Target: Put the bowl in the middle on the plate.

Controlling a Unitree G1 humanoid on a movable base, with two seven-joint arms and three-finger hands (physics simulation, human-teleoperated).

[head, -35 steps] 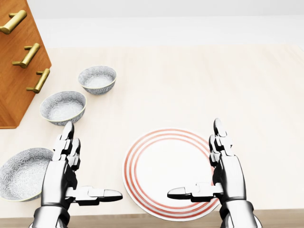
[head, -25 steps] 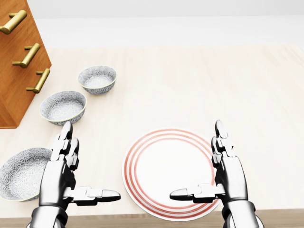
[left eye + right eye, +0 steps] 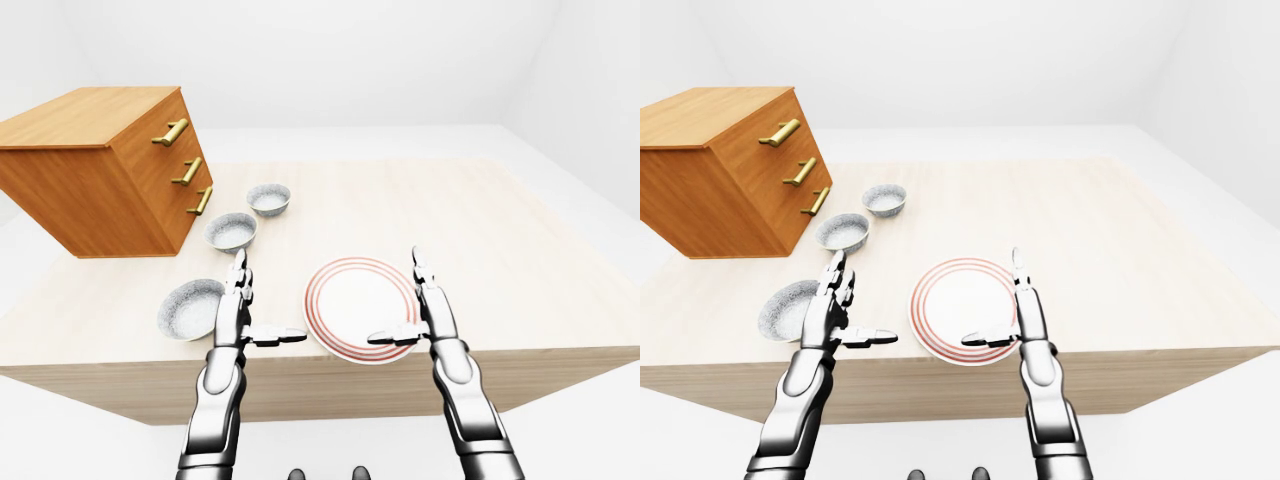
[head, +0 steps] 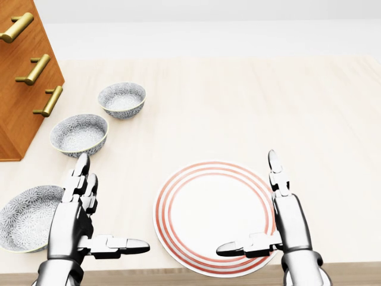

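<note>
On the pale wooden worktop (image 4: 238, 107), 3 patterned bowls run in a diagonal line along the head view's left side: the far bowl (image 4: 121, 99), the middle bowl (image 4: 78, 134) just beside the wooden drawer chest (image 4: 24, 71), and the near bowl (image 4: 27, 217). The red-ringed plate (image 4: 211, 214) lies empty near the bottom edge. The left hand (image 4: 80, 217) hovers open between the near bowl and the plate; the right hand (image 4: 277, 223) hovers open over the plate's right rim.

3 bowls (image 4: 79, 134), 1 plate (image 4: 214, 217), 1 drawer chest (image 3: 100, 170).
</note>
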